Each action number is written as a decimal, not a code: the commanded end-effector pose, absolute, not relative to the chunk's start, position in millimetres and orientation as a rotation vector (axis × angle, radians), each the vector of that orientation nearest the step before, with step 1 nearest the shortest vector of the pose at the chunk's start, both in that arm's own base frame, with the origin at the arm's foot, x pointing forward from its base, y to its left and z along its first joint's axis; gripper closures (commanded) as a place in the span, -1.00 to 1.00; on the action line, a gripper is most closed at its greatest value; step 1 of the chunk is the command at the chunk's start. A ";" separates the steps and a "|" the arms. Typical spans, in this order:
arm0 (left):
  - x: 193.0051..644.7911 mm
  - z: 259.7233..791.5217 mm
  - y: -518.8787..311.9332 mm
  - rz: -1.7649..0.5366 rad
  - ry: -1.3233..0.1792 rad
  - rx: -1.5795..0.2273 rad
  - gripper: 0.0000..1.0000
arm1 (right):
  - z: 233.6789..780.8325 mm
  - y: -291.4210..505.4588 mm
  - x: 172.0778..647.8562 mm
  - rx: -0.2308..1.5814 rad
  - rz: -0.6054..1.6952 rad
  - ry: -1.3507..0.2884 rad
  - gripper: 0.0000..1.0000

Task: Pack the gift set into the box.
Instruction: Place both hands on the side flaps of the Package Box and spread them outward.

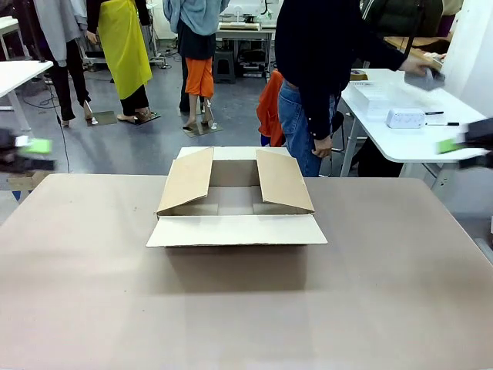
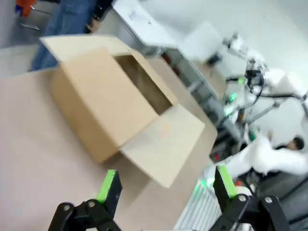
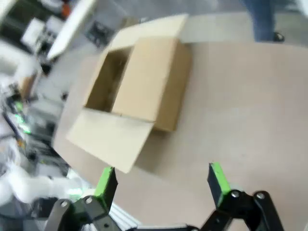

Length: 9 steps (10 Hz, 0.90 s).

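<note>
The box point(image 1: 237, 230) stands in the middle of the table with its front and back flaps spread open, the two side flaps leaning inward over the opening and nothing visible inside. It also lies ahead of both wrist cameras, box point(image 2: 106, 96) and box point(image 3: 147, 79). My left gripper point(image 2: 166, 185) is open and empty above the table, and in the front view the left gripper point(image 1: 27, 150) hovers at the left edge. My right gripper point(image 3: 161, 180) is open and empty too, with the right gripper point(image 1: 466, 145) at the right edge. On a white side table lie a small white box point(image 1: 406, 118) and two pens point(image 1: 441, 123). A person's hand point(image 1: 422, 71) holds a grey, blurred item there.
The person in a dark top and jeans point(image 1: 312, 92) stands behind the box, turned toward the white side table point(image 1: 420, 146). The brown tabletop point(image 1: 246, 308) is bare in front of and beside the box. Other tables stand farther back.
</note>
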<state>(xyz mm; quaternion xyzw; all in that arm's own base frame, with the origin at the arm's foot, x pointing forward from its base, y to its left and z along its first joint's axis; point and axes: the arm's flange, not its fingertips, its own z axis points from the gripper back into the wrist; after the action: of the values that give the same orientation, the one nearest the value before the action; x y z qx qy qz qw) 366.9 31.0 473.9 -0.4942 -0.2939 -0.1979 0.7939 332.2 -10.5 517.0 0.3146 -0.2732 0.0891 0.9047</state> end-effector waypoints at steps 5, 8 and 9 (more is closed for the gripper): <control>363.4 519.9 -123.8 -0.427 -0.475 -0.802 -1.00 | 497.9 172.6 308.0 0.454 0.563 -0.450 -1.00; 364.4 516.7 -142.4 -0.411 -0.447 -0.740 -1.00 | 490.0 216.1 321.4 0.355 0.610 -0.568 -1.00; 374.4 519.6 -166.9 -0.423 -0.435 -0.636 -1.00 | 484.3 239.6 335.0 0.371 0.549 -0.664 -1.00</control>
<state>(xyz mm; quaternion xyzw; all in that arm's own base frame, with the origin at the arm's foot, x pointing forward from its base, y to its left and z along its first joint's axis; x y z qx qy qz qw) 367.0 -141.7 519.2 -0.3532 -0.2196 -0.2022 0.8866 315.4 210.5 494.7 0.1768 -0.2787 0.2864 0.8995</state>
